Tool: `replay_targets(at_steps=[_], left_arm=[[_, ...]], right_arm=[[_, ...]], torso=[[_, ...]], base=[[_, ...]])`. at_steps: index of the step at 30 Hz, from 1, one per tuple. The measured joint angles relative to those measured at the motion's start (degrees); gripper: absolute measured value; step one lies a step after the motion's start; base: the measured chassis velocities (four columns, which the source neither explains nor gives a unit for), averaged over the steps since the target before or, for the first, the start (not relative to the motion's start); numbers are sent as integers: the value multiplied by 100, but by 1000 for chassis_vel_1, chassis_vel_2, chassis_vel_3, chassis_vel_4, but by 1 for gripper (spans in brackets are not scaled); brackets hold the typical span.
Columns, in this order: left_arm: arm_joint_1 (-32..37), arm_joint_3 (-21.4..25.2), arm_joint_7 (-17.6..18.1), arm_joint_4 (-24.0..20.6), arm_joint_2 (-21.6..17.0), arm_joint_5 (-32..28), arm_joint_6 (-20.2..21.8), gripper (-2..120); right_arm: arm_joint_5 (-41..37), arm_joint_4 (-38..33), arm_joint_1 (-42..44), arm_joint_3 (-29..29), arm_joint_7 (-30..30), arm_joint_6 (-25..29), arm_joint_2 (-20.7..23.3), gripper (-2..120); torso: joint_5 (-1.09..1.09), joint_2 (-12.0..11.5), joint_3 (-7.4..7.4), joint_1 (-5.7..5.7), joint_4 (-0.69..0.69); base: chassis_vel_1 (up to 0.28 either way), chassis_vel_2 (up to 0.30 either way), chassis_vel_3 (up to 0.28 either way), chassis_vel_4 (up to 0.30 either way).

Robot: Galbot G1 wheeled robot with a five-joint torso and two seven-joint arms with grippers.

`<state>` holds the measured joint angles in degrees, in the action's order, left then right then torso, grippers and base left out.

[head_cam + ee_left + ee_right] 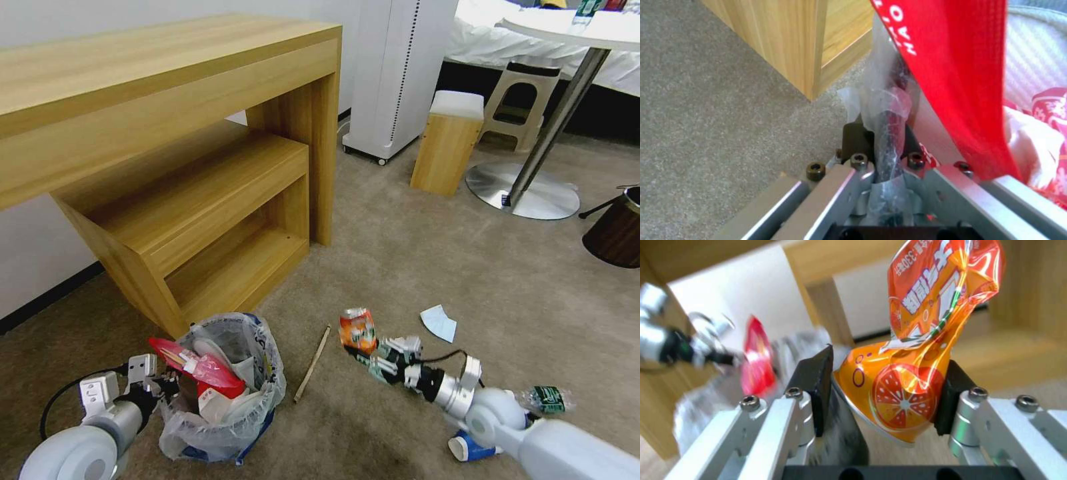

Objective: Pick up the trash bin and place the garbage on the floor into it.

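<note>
My left pincer [167,385] clamped on rim of trash bin [223,387], plastic liner bunched between pads [858,140]. Bin on carpet just in front of wooden counter [167,133], already stuffed with red wrapper [200,367] and white scraps. My right pincer [363,353] clamped on crushed orange can [358,330], can to right of bin, apart from it. Wooden stick [313,362] on carpet between bin and can. Pale blue paper [440,323] and clear bottle [547,399] farther right of bin.
</note>
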<state>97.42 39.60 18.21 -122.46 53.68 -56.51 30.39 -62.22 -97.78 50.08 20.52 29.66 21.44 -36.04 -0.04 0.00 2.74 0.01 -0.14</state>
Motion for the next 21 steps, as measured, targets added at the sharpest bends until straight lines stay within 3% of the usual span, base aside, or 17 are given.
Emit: replay_targets(at_steps=[9, 19, 21], left_arm=[[8, -11, 28, -141, 12, 0, 32, 0], [52, 41, 45, -218, 2, -8, 35, 0], [39, 42, 46, -223, 10, -9, 36, 0]], right_arm=[[-438, -536, -1523, 1019, -305, -151, -191, 39], [-648, -689, -2223, 1867, -539, -300, -451, 39], [-779, -852, -2488, 2275, -703, -431, -442, 39]], torso=[[1, 0, 0, 0, 3], [-1, 0, 0, 0, 2], [-1, 0, 0, 0, 2]], base=[[0, 0, 0, 0], [0, 0, 0, 0], [0, 0, 0, 0]])
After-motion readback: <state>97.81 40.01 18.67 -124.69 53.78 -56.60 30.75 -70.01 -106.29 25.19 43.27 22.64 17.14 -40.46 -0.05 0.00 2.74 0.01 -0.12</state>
